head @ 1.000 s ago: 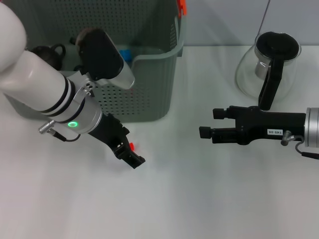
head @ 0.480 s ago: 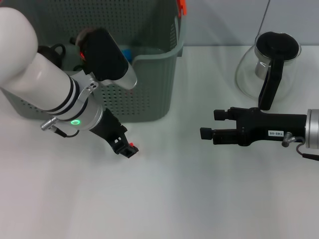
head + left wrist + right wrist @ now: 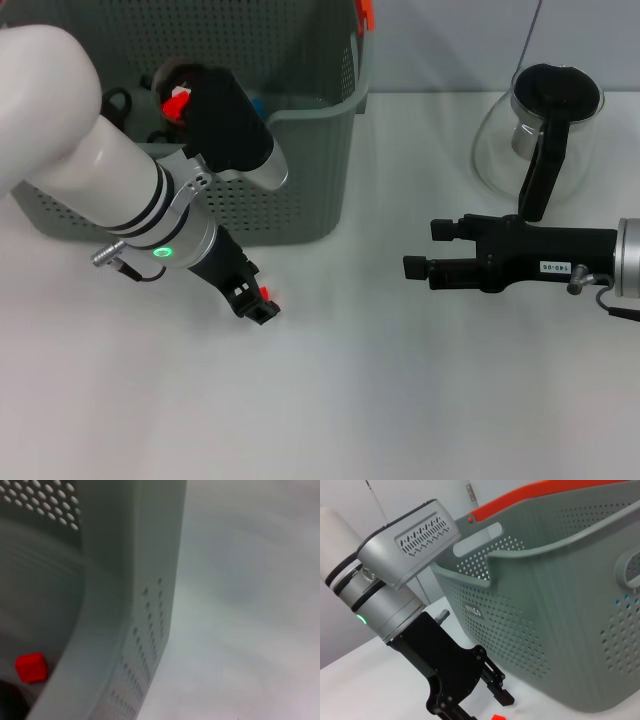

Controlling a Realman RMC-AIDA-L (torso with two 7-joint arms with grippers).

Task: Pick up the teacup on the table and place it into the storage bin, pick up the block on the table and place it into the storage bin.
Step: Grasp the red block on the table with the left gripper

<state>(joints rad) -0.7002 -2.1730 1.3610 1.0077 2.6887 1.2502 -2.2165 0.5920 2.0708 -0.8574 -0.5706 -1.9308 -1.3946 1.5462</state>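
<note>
A small red block [image 3: 265, 293] lies on the white table just in front of the storage bin [image 3: 300, 160]. It also shows in the right wrist view [image 3: 497, 716]. My left gripper [image 3: 258, 303] points down at the table with its black fingers open. The block sits right at the fingertips, between them as the right wrist view shows the left gripper [image 3: 482, 709]. The left wrist view catches another red block [image 3: 31, 666] inside the bin. A dark handled shape [image 3: 108, 100] lies in the bin, half hidden by my left arm; I cannot tell whether it is the teacup. My right gripper [image 3: 420, 248] hovers open at the right.
A glass coffee pot [image 3: 540, 130] with a black lid and handle stands at the back right, behind my right arm. The bin carries an orange clip [image 3: 365, 12] on its far rim. A blue item [image 3: 250, 103] lies inside the bin. White table lies between the two grippers.
My left arm has shifted a little and its gripper has stayed right beside the block. The block has stayed in place. The right arm has barely moved.
</note>
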